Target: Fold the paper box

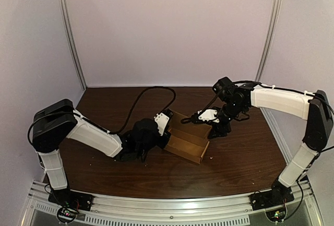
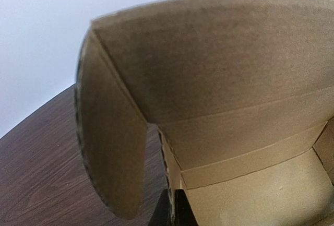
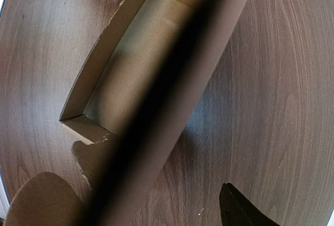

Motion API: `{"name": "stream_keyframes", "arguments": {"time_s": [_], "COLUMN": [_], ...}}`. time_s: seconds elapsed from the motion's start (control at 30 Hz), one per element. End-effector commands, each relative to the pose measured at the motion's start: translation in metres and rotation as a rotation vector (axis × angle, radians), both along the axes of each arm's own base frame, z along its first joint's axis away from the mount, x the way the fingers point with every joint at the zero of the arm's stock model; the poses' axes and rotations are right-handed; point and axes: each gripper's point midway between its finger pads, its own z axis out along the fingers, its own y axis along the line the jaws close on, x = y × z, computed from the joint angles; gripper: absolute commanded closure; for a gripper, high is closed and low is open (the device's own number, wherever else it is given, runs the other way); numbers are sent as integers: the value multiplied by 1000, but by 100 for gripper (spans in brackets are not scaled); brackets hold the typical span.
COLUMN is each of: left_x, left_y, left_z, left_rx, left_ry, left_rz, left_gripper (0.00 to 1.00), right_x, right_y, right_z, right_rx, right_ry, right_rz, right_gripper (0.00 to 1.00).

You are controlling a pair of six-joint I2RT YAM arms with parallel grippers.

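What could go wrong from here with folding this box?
The side flap stands loose and may fold the wrong way. A corner edge of the box looks ragged and might tear further. With the left gripper and right gripper at opposite ends, the box could skid on the table.

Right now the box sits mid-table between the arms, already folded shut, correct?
Not shut. The box does sit in the middle of the table, between the left arm and right arm, but it is open on top; the right wrist view looks down into it.
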Motion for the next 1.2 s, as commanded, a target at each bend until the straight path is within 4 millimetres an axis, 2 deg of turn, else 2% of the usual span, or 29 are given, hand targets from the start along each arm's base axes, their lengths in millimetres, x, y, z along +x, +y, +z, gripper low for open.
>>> {"name": "stream_keyframes", "arguments": {"time_s": [0.0, 0.23, 0.4, 0.57, 0.77, 0.97, 1.17], "left_x": [-8, -15, -17, -17, -22, -26, -31], "left_y": [-16, -8, -4, 0, -5, 6, 13], "left_z": [-5, -10, -19, -21, -15, -17, -24], "left_rx": [-37, -138, -168, -207, -205, -200, -203], "left_ry": [30, 46, 77, 109, 84, 40, 33], "left_rz": [-65, -60, -44, -7, 3, 45, 53], "left_gripper": [100, 100, 100, 100, 98, 100, 100], "right_x": [-2, -25, -38, -41, -41, -35, -42], "right_y": [7, 0, 1, 5, 12, 15, 15], "right_z": [3, -5, -8, -10, -9, -3, -4], "right_rx": [67, 55, 46, 49, 68, 94, 95], "right_ry": [-9, 15, 38, 53, 52, 20, 33], "right_rz": [-24, 15, 36, 27, 10, -36, -22], "right_gripper": [38, 37, 37, 37, 39, 42, 42]}}
